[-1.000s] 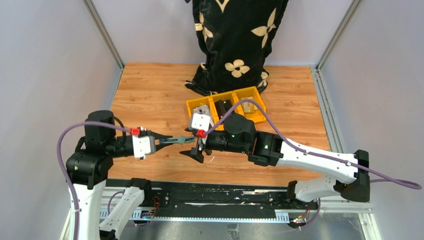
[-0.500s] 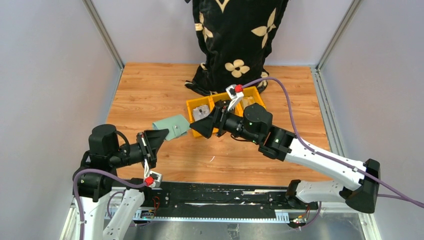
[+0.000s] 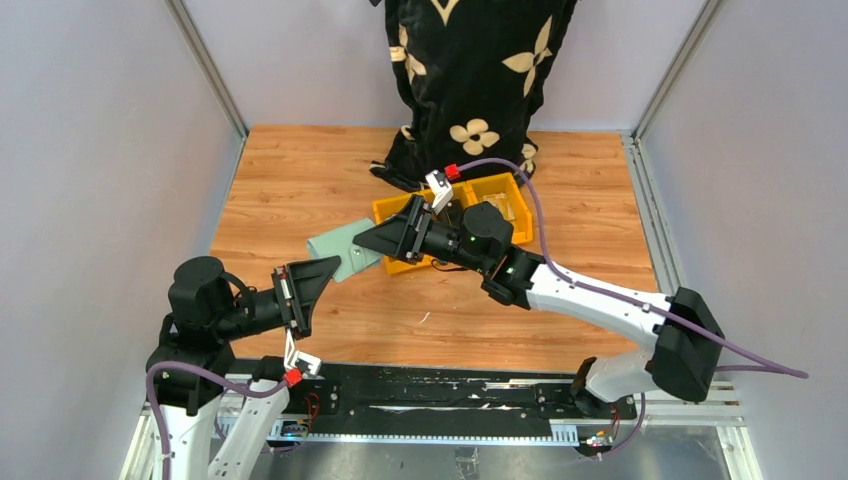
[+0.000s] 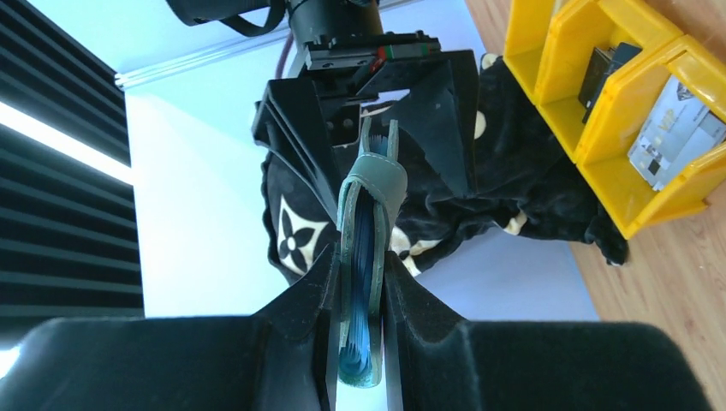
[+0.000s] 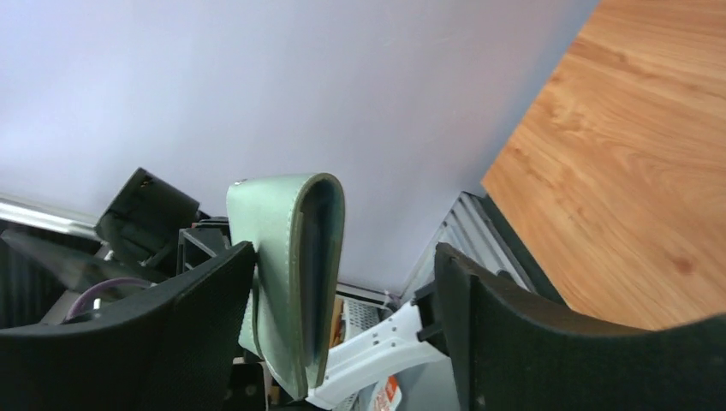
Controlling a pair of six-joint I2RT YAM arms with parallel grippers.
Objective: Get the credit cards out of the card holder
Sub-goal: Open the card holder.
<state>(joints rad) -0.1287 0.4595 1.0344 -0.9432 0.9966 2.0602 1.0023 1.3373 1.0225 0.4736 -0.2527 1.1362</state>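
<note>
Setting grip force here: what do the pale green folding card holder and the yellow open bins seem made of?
The pale green folding card holder looks like matte leather or faux leather: rounded soft fold, seam line along its edge. The yellow open bins look like rigid moulded plastic, smooth and slightly glossy, with thin straight walls.

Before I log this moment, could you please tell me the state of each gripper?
Left gripper: closed on the card holder.
Right gripper: open, its fingers straddling the card holder's other end.
</note>
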